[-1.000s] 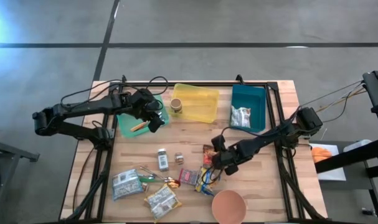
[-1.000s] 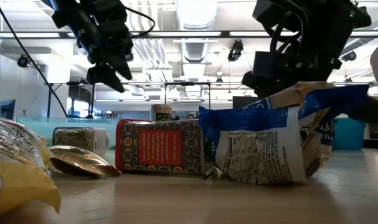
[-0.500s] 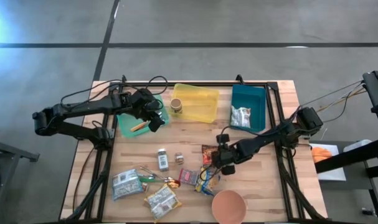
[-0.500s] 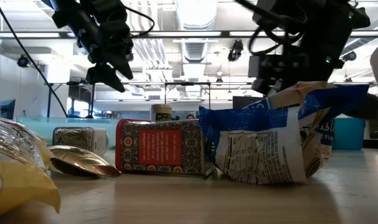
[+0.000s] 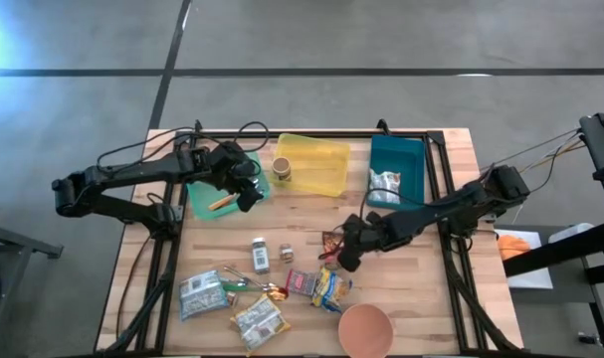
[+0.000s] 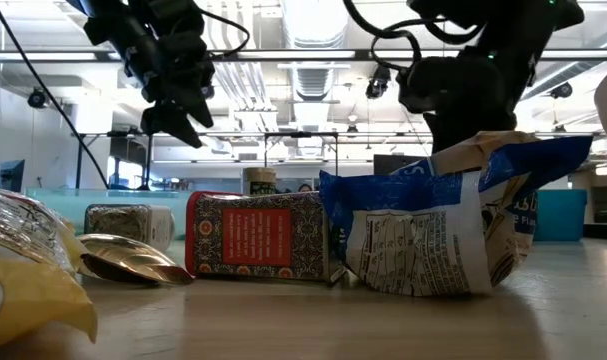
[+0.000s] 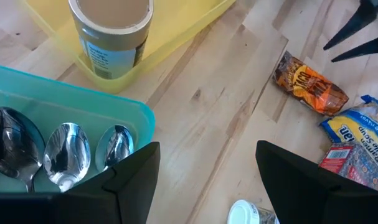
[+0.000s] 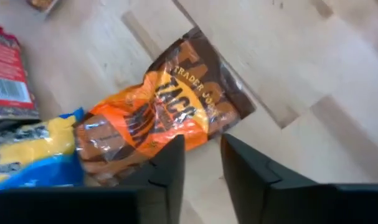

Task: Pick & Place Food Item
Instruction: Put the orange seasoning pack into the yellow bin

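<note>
Since one second ago, the right end effector is rising a little and turning over the orange snack bag. Now it is hovering just over this orange bag, near the middle of the table. In the right wrist view the bag is lying flat just beyond the two fingers, which are standing slightly apart with nothing between them, so the grip is released and the bag is not being held.

From above, the right end effector is covering most of the orange bag, and only a small part is showing. In the low view the ramen bag is hiding it fully.

The left end effector is waiting with its fingers apart and empty, beside the green bin, which is holding three spoons, partly cut off at the frame edge.

I am counting three bins: the green one, one yellow bin with one paper can, and one teal bin with one packet. One brown bowl is standing at the near edge.
</note>
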